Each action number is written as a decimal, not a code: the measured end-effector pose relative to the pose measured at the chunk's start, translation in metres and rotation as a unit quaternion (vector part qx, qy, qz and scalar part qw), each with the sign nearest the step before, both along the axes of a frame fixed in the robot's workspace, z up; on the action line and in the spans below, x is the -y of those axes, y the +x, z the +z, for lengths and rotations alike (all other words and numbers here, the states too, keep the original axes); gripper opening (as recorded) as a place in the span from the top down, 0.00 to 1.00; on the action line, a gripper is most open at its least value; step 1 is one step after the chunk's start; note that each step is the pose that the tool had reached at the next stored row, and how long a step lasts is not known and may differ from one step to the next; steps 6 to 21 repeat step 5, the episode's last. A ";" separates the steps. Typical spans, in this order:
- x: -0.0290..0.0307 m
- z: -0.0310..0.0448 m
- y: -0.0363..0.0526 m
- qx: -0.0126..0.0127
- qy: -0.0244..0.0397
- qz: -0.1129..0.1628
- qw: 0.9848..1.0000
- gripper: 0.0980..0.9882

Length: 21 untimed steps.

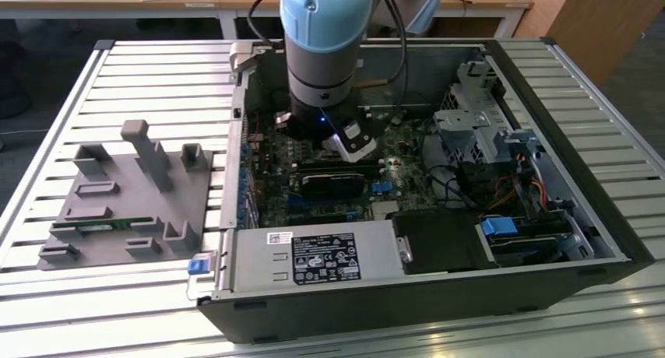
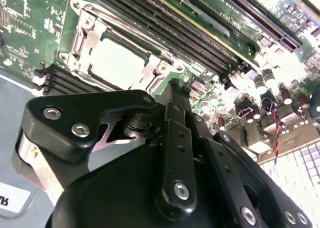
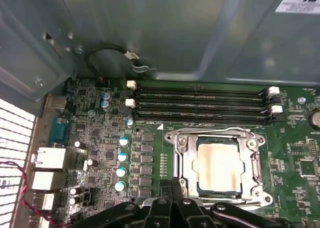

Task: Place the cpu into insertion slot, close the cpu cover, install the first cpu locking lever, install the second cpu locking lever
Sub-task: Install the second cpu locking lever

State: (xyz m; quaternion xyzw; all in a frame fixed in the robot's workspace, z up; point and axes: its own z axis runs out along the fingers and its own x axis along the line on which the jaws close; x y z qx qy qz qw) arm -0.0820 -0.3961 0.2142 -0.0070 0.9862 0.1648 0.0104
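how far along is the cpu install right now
Done: the cpu lies in the insertion slot, and the cpu cover looks closed over it, its frame flat around the chip in both wrist views. In hand: the gripper sits low beside the socket's edge, apparently holding nothing. Left: the frames don't settle whether either locking lever is latched.

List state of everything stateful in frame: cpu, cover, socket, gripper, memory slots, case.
cpu: seated in the insertion slot, metal top exposed.
insertion slot: occupied.
cpu cover: down flat, framing the cpu.
gripper: fingers together, nothing held, beside the socket edge.
memory slots: empty.
computer case: side open, lying flat.
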 end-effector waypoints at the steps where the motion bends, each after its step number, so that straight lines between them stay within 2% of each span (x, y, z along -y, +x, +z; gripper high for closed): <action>1: -0.0002 0.0012 0.0000 0.000 0.000 0.000 1.000 0.99; 5: -0.0006 0.0061 0.0000 0.000 0.000 0.000 1.000 0.99; 21: -0.0006 0.0061 0.0000 0.000 0.000 0.000 1.000 0.99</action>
